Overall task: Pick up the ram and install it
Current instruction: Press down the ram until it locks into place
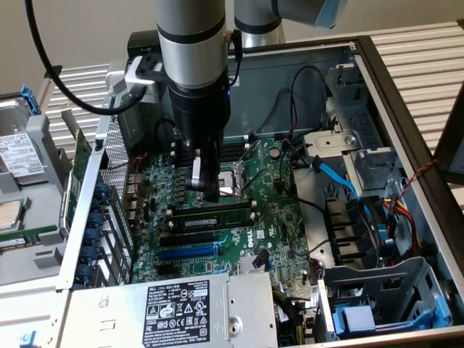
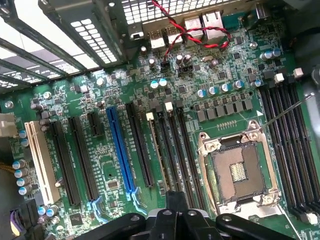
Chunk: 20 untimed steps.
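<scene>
Pincer (image 1: 210,190) hung shut just above the long dark-green ram stick (image 1: 210,215) standing in its slot near the green motherboard's (image 1: 279,217) middle; firm, even downward pressure would likely seat it.

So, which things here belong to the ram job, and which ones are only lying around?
For the job:
- the ram, standing in a slot on the motherboard
- the gripper, shut, just above the ram

Lying about:
- blue expansion slot
- processor socket
- power supply
- hard drive, outside the case
</scene>
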Available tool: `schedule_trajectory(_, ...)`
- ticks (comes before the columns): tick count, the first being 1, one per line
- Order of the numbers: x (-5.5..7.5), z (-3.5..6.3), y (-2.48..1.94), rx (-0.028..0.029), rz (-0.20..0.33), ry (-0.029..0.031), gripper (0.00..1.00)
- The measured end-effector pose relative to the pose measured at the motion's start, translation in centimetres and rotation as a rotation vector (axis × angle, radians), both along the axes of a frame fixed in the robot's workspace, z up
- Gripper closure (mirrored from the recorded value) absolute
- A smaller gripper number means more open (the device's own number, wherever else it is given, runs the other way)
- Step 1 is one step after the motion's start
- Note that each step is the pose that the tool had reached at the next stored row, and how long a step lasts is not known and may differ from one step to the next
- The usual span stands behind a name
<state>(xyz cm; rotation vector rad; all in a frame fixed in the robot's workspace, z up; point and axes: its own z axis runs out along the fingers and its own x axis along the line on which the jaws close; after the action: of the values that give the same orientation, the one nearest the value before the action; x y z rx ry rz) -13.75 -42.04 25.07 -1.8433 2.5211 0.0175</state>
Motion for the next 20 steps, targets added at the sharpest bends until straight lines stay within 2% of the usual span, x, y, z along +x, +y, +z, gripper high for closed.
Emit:
schedule_trajectory(7, 0.0, 0.0, 0.0, -0.0014, -0.085, 0.0009, 0.89)
schedule_trajectory(20, 0.0, 0.0, 0.0, -0.0048, -0.232, 0.006, 0.89)
